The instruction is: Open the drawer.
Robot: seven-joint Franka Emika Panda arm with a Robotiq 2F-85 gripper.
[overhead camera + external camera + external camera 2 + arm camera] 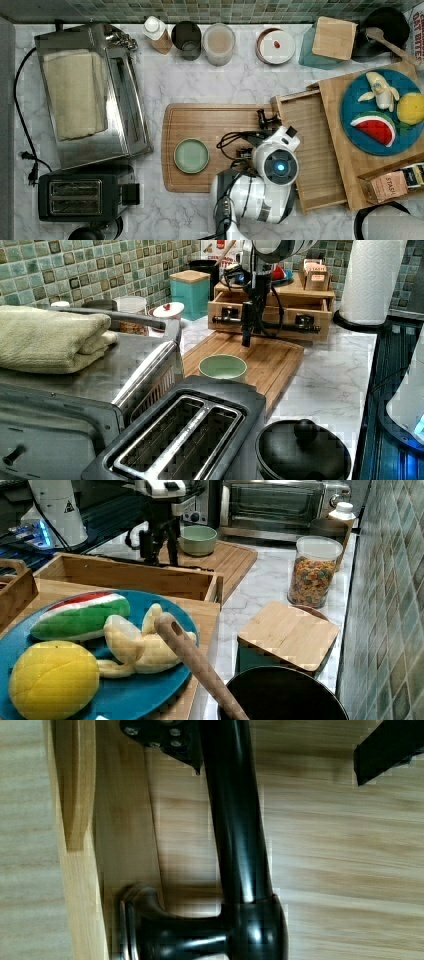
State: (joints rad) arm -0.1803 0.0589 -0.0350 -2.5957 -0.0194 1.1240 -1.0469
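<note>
The drawer (310, 150) is a shallow light-wood tray standing pulled out of the bamboo box (345, 165) toward the top view's left. Its front wall (125, 575) shows in the right view, and in the left view its front (280, 315) carries the long black bar handle (285, 328). My gripper (265, 120) hangs at the drawer's front edge, fingers pointing down over the cutting board. In the wrist view the handle (240, 845) runs between my gripper's (275, 750) two fingers. One finger sits against the bar and the other stands apart. The gripper is open.
A grooved cutting board (200, 125) with a green bowl (191, 155) lies just in front of the drawer. A toaster oven (90, 95) and toaster (80, 195) stand at the top view's left. On the box is a blue plate (400, 145) of toy fruit. Jars line the back wall.
</note>
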